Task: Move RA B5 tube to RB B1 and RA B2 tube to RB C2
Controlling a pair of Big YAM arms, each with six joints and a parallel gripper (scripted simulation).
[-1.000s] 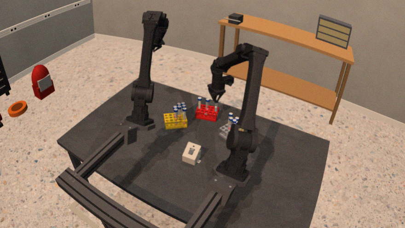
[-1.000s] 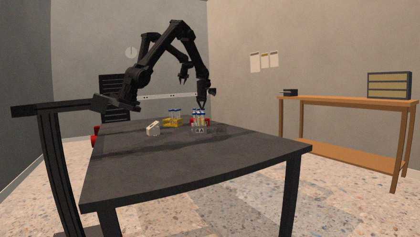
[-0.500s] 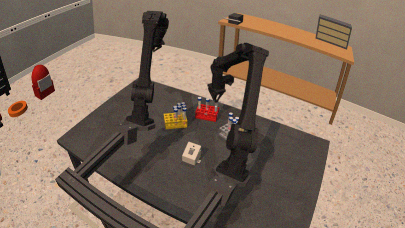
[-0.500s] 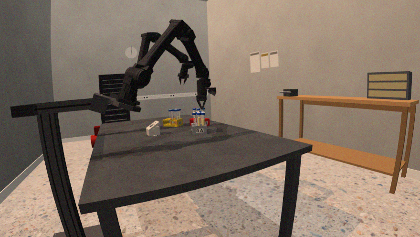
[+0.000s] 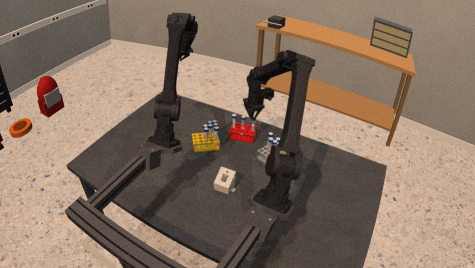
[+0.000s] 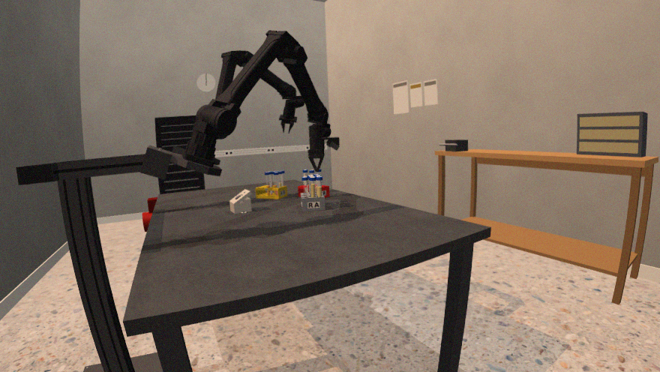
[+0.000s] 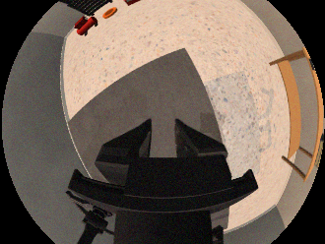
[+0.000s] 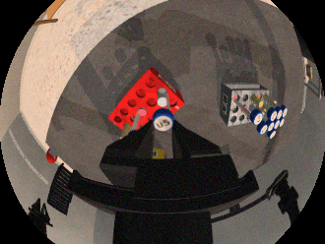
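Spanning the centre of the top view, one dark table (image 5: 332, 199) (image 6: 277, 249) (image 7: 162, 89) (image 8: 197, 148). Left end effector (image 5: 182, 58) (image 6: 286, 130) (image 7: 163, 121), upper left of centre: fingers apart, holding nothing. Right end effector (image 5: 253, 118) (image 6: 316, 168) (image 8: 162, 127): clamped on a tube. Three racks: yellow RB (image 5: 206, 148) (image 6: 261, 194), centre; red (image 5: 242, 136) (image 6: 300, 190) (image 8: 169, 83), right of it; grey RA (image 5: 262, 158) (image 6: 304, 203) (image 8: 227, 105), partly hidden. One white box (image 5: 224, 182) (image 6: 240, 204), lower centre. Three blue-capped tubes (image 5: 253, 126) (image 8: 162, 121), at red.
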